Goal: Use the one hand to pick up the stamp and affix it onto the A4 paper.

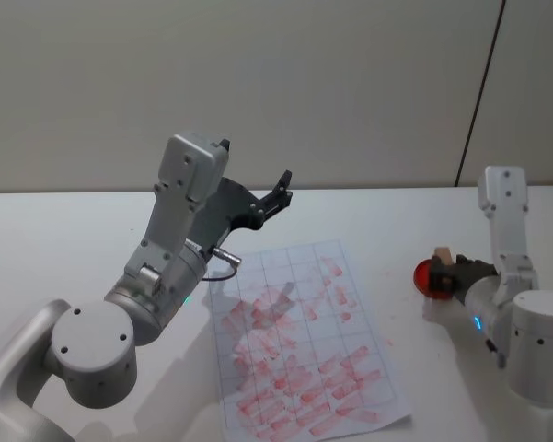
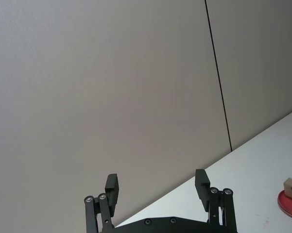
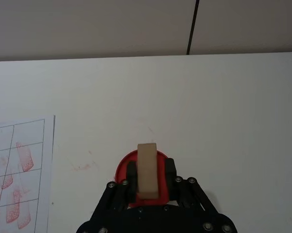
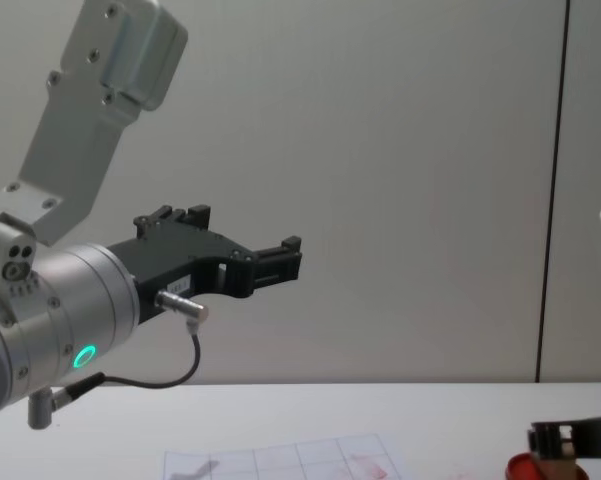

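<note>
Room: plain beige wall (image 1: 258, 83) with one dark vertical seam | Surface: white desk (image 1: 377, 216) | paper (image 1: 299, 341), gridded with red marks, lies flat | right gripper (image 3: 148, 172) beside the paper, fingers open around the stamp (image 3: 147, 170) on the red ink pad (image 1: 425, 276) | left gripper (image 2: 158, 187) raised above the paper, fingers spread.
</note>
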`<control>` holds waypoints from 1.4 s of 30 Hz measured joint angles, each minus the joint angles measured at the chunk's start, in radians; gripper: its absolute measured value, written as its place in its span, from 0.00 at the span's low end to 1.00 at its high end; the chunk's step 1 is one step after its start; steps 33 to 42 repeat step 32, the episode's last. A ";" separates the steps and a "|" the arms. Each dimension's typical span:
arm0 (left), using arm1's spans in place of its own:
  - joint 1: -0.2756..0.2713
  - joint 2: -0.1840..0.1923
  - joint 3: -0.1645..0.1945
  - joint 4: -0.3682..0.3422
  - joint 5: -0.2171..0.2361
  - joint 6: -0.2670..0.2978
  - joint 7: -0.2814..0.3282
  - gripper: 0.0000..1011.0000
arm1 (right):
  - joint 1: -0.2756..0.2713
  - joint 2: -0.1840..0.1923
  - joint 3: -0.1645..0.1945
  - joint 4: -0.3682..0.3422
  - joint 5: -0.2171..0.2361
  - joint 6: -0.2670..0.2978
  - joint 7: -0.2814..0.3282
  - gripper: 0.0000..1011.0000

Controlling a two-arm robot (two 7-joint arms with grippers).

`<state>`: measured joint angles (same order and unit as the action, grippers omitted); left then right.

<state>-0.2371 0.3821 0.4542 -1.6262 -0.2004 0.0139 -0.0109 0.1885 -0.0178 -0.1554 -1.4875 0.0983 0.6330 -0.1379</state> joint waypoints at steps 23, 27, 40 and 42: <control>0.000 0.000 0.000 0.000 0.000 0.000 0.000 0.99 | -0.006 0.002 0.003 -0.027 -0.035 -0.116 0.053 0.97; 0.000 0.000 0.000 0.000 0.000 0.000 0.000 0.99 | -0.023 0.012 0.005 -0.053 -0.045 -0.158 0.068 0.99; 0.000 0.000 0.000 0.000 0.000 0.000 0.000 0.99 | -0.049 0.029 0.011 -0.089 -0.058 -0.224 0.091 0.99; 0.000 0.000 0.000 0.000 0.000 0.000 0.000 0.99 | -0.049 0.029 0.011 -0.089 -0.058 -0.224 0.091 0.99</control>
